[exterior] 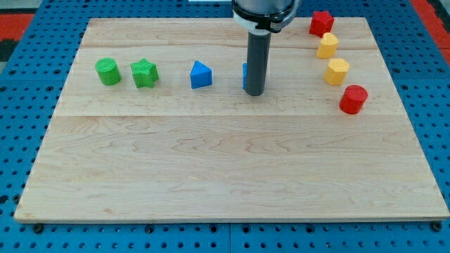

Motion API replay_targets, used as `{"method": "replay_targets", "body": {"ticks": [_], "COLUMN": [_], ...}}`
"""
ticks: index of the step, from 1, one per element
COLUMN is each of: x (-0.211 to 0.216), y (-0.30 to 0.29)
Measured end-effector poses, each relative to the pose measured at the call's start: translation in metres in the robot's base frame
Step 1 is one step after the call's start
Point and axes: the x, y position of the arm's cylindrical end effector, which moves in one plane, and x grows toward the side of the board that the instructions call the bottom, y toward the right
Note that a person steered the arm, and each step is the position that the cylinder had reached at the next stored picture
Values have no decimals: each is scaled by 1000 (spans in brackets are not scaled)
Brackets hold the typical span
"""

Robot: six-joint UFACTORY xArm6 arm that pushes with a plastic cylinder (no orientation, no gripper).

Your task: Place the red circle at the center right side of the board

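Note:
The red circle [353,99] lies on the wooden board [225,169] near the view's right edge, a little above mid-height. My tip [255,93] stands well to the left of it, in the upper middle of the board. The rod hides most of a blue block [245,77], of which only a sliver shows at the rod's left side; its shape cannot be made out. The tip is apart from the red circle.
Above the red circle, a column runs up the right side: a yellow hexagon [337,71], a yellow block [328,46] and a red block [321,23]. On the left are a green circle [107,72], a green star [144,73] and a blue triangle-like block [200,74].

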Motion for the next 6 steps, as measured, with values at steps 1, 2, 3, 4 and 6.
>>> {"method": "replay_targets", "body": {"ticks": [1,2,3,4,6], "x": [19,16,13,1,-35], "y": [29,69,128,192,184]}}
